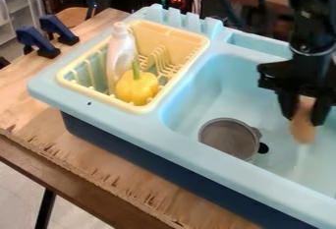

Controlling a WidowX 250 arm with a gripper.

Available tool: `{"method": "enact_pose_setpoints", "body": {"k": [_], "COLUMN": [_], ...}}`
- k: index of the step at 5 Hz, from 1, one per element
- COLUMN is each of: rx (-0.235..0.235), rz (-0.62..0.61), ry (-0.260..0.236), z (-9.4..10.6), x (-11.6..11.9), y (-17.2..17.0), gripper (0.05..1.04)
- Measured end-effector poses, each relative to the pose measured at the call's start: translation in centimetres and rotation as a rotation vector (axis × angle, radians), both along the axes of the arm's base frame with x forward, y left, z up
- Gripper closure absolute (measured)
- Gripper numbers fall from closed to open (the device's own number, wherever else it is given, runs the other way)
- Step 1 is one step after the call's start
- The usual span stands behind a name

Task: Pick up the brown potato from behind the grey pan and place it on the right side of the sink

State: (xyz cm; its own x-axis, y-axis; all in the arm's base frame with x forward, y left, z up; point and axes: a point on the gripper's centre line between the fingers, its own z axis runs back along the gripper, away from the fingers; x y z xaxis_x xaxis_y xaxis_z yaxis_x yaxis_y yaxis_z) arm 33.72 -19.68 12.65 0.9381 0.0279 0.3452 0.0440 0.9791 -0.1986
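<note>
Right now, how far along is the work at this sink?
The grip looks done: the gripper has a tan, elongated object between its fingers, in the basin area. Release is still left. The bottle and yellow pepper sit in the rack, and a grey pot in the basin; whether those count, I can't tell.

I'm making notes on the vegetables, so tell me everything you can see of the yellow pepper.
The pepper is bright yellow, squat and rounded, with smooth, lobed sides and a thin green stem pointing up. It appears whole; whether it is real or a toy, I can't tell. It sits upright in the front part of the pale yellow drying rack, in front of the white bottle. Whether it touches the bottle is unclear.
</note>
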Motion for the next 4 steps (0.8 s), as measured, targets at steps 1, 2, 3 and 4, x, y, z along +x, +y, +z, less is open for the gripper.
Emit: {"method": "enact_pose_setpoints", "body": {"k": [1, 2, 3, 4], "rx": [-0.063, -0.076, -0.022, 0.016], "rz": [-0.01, -0.03, -0.04, -0.027], "ry": [-0.003, 0.012, 0.08, 0.16], "z": [-0.3, -0.4, -1.6, -2.8], "x": [-0.6, -1.3, -2.6, -2.8], "y": [-1.6, -2.5, -2.7, -2.7], "gripper": [0.64, 0.64, 0.641, 0.64]}}
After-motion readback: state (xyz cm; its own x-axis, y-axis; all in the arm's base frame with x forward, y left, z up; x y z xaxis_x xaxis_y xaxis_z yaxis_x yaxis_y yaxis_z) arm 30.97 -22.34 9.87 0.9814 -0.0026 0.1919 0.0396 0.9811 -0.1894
